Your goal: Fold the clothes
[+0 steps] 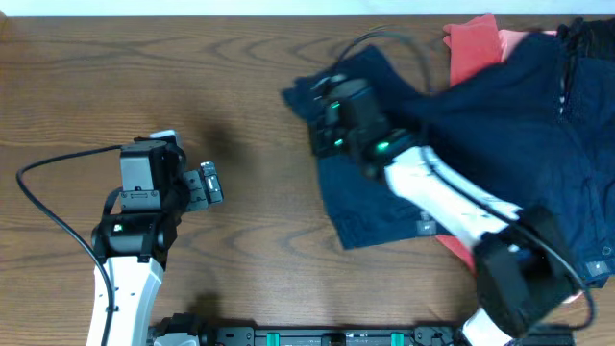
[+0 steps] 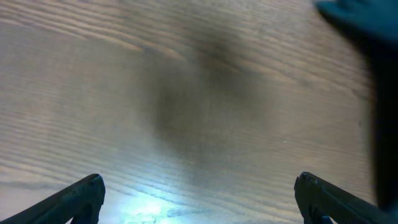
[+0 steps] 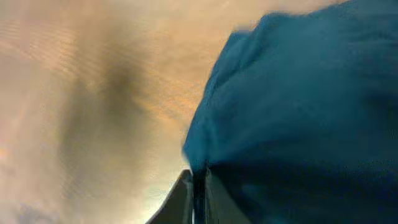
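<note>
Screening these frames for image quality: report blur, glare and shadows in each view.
Overhead: sharp except for the motion-blurred right arm, and evenly lit, with a faint shadow on the table beside the left gripper. Left wrist: soft focus, a dark shadow patch mid-frame, white glare on the wood between the open jaws. Right wrist: heavily blurred with an orange cast; the navy garment is smeared.

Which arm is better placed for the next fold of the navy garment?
Right. The right gripper is shut on the garment at its edge, while the left gripper hangs open over the table, apart from the cloth.
</note>
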